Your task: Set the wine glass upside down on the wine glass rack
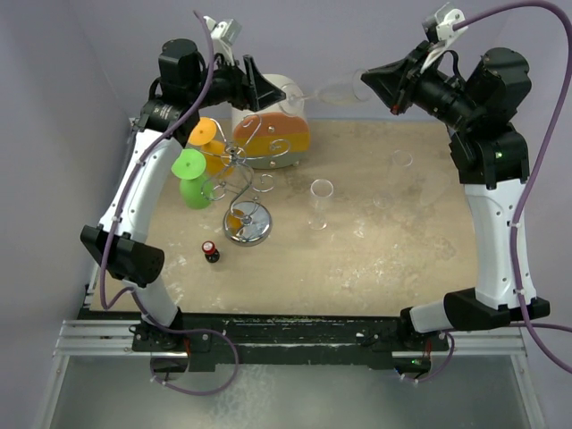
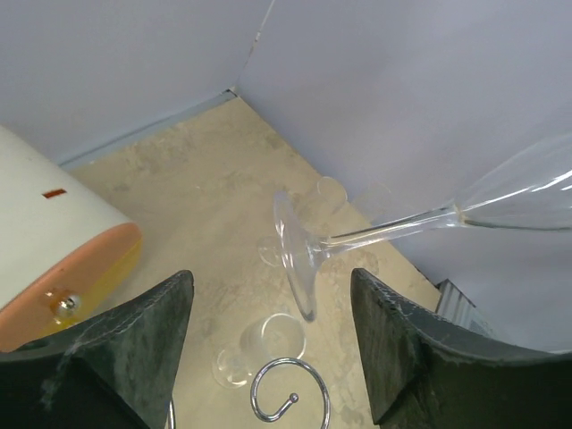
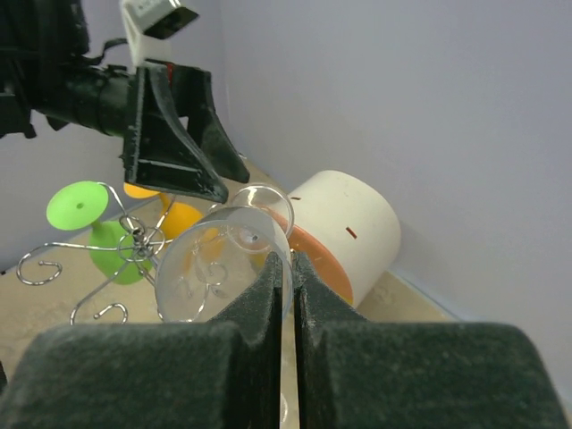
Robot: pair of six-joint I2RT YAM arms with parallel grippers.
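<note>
My right gripper (image 1: 380, 85) (image 3: 288, 264) is shut on the bowl rim of a clear wine glass (image 1: 338, 90) (image 3: 206, 268). It holds the glass on its side, high above the far table edge, foot toward the left. My left gripper (image 1: 261, 85) (image 2: 271, 279) is open, and the glass's round foot (image 2: 295, 250) hangs between its fingers without touching them. The wine glass rack (image 1: 239, 179) (image 3: 134, 250) is a silver wire stand on a shiny round base (image 1: 248, 225), below and to the left of the glass. A green glass (image 1: 189, 174) and an orange glass (image 1: 206, 134) hang upside down on it.
A white-and-orange drum (image 1: 273, 125) (image 2: 54, 259) lies at the back behind the rack. Two clear glasses stand on the table, one in the middle (image 1: 320, 201) and one to the right (image 1: 399, 165). A small red-capped bottle (image 1: 210, 251) stands in front of the rack.
</note>
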